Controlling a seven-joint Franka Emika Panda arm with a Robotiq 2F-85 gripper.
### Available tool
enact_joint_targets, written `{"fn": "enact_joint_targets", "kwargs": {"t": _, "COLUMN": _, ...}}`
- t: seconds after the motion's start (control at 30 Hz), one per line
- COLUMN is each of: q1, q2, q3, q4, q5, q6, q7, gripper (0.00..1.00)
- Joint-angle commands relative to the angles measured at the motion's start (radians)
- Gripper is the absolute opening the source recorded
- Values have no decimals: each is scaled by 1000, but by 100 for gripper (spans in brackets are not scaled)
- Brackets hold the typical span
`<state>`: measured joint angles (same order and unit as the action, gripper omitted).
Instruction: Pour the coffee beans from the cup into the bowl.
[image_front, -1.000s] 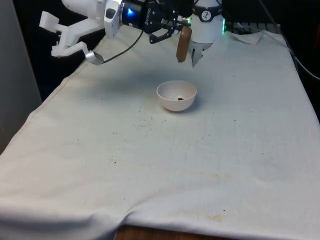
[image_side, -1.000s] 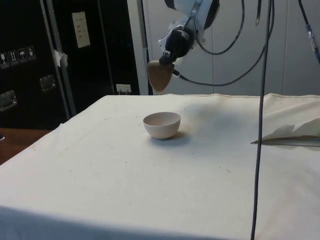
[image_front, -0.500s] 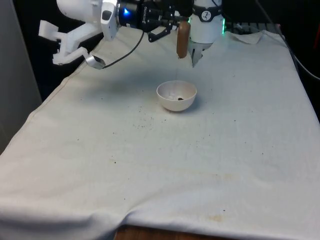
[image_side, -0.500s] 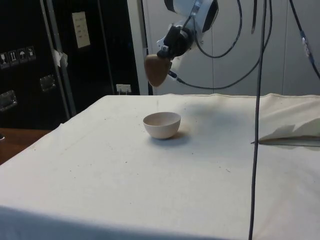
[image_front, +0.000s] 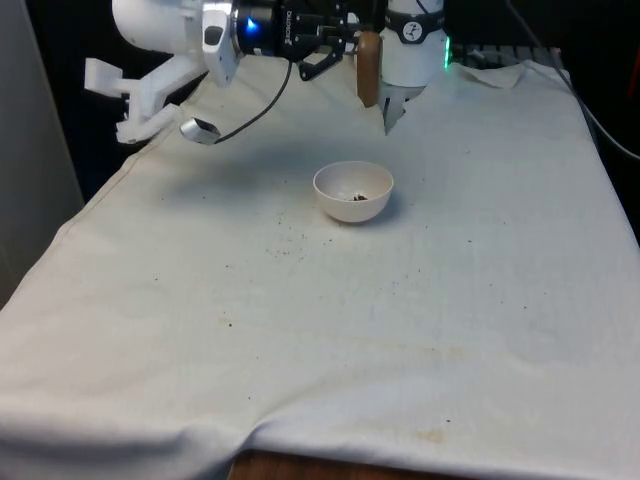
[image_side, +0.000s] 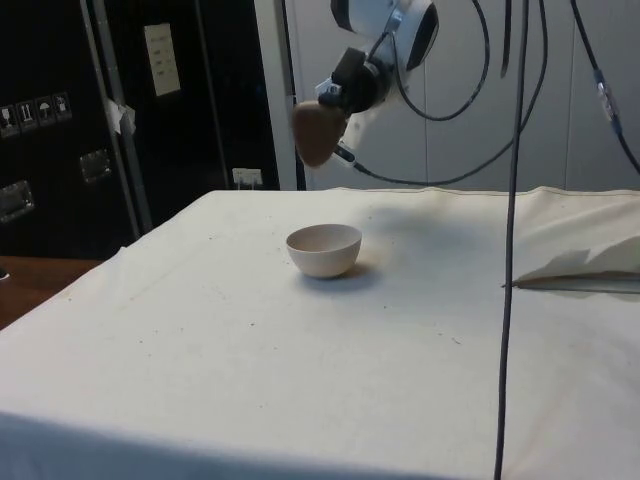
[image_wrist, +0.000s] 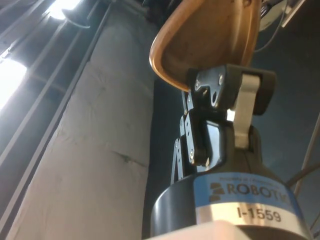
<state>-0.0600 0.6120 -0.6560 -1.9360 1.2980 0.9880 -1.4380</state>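
A small brown cup (image_front: 368, 67) hangs in the air above and behind the white bowl (image_front: 353, 191), held on its side by my gripper (image_front: 345, 50), which is shut on its rim. In the side view the cup (image_side: 317, 131) is well above the bowl (image_side: 324, 249). The wrist view looks into the cup's hollow (image_wrist: 210, 35), which holds no beans, with the fingers (image_wrist: 220, 95) clamped on its edge. A few dark coffee beans (image_front: 354, 196) lie in the bottom of the bowl.
Dark specks (image_front: 287, 240) lie scattered on the white cloth on the side of the bowl toward the front view's left. A fold of loose cloth (image_side: 585, 265) lies at the table's far end. A black cable (image_side: 515, 230) hangs down in the side view.
The gripper has lifted the cup higher above the bowl and turned it, and the arm has drawn back slightly. The bowl has stayed put.
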Motion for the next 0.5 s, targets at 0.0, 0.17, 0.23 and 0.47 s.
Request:
{"fn": "enact_joint_targets", "kwargs": {"t": 0.0, "q1": -9, "q2": 9, "q3": 7, "q4": 9, "q5": 8, "q6": -16, "q7": 6, "gripper": 0}}
{"fn": "enact_joint_targets", "kwargs": {"t": 0.17, "q1": -11, "q2": 39, "q3": 4, "q4": 28, "q5": 44, "q6": -59, "q7": 10, "gripper": 0}}
{"fn": "enact_joint_targets", "kwargs": {"t": 0.23, "q1": -10, "q2": 43, "q3": 3, "q4": 31, "q5": 50, "q6": -66, "q7": 11, "gripper": 0}}
{"fn": "enact_joint_targets", "kwargs": {"t": 0.47, "q1": -5, "q2": 56, "q3": -9, "q4": 31, "q5": 66, "q6": -106, "q7": 1, "gripper": 0}}
